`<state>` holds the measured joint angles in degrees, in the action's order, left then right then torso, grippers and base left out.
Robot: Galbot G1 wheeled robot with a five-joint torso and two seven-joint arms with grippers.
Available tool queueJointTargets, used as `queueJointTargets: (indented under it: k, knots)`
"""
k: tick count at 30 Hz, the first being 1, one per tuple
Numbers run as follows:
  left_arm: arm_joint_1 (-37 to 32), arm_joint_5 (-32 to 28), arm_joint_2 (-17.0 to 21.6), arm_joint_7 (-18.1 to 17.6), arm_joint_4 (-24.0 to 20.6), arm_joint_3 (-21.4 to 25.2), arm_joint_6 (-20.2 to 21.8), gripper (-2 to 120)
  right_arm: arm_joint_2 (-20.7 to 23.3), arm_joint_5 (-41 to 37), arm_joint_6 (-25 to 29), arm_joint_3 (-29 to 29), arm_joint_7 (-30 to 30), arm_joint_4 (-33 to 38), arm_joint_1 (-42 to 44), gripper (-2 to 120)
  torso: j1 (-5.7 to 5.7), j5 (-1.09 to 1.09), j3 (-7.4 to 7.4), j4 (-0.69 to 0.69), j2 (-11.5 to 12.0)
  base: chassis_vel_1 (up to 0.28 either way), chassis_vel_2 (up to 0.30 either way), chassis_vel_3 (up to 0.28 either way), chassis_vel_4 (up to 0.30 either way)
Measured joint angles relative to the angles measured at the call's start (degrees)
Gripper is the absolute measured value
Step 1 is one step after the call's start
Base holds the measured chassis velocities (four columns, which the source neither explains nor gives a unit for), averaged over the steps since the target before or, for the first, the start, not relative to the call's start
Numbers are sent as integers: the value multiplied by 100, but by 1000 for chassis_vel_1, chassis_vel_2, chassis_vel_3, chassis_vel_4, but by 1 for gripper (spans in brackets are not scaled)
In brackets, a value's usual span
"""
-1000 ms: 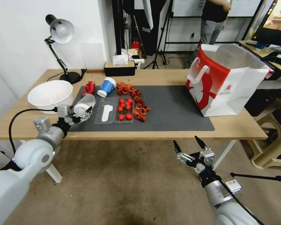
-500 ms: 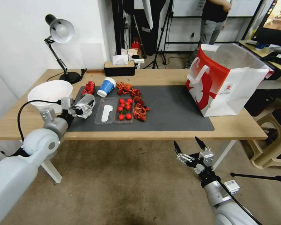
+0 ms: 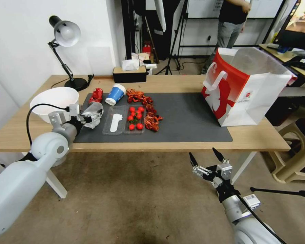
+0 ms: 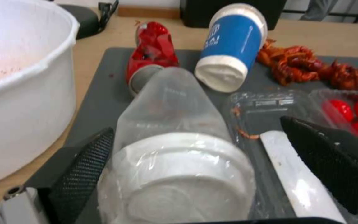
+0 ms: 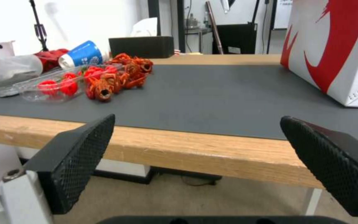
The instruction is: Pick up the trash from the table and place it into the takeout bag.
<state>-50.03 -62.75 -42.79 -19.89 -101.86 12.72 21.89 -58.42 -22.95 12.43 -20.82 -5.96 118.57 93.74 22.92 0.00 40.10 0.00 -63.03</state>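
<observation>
A translucent white-lidded cup (image 3: 92,110) lies on its side at the left end of the dark mat (image 3: 189,118). My left gripper (image 3: 93,117) is open with its fingers on either side of the cup (image 4: 175,149); the jaws are not closed on it. Behind it lie a crushed red can (image 3: 97,95) (image 4: 152,53) and a blue paper cup (image 3: 116,94) (image 4: 231,46). The takeout bag (image 3: 247,91) (image 5: 336,46) stands open at the table's (image 3: 179,81) right end. My right gripper (image 3: 206,156) (image 5: 197,121) is held open in front of the front edge, slightly above table height.
A large white bowl (image 3: 54,101) sits just left of my left gripper. A clear tray of cherry tomatoes (image 3: 135,119), a clear lid (image 3: 116,122) and red crayfish shells (image 3: 149,112) lie mid-mat. A desk lamp (image 3: 66,37) and tissue box (image 3: 129,74) stand at the back.
My left gripper has moved forward over the mat's left end, bringing its open fingers around the translucent cup. The right arm has stayed in place.
</observation>
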Motion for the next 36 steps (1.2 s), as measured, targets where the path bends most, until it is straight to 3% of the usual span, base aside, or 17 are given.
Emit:
queueJointTargets:
  k: [23,31,36]
  knots:
    - [97,-75,-69,-308,151,-143,410,100,-37,64,7,15,-22,-34,-5,100,0,0,0,0,0,0,0,0,0]
    - [87,-53,-76,-364,183,-152,448,81,-36,91,-7,34,-65,-35,-18,100,0,1,0,-1,0,0,0,0,0]
    - [71,-50,-88,-416,172,-157,447,81,-46,102,-9,44,-68,-35,-17,100,-1,1,-1,-1,0,0,0,0,0]
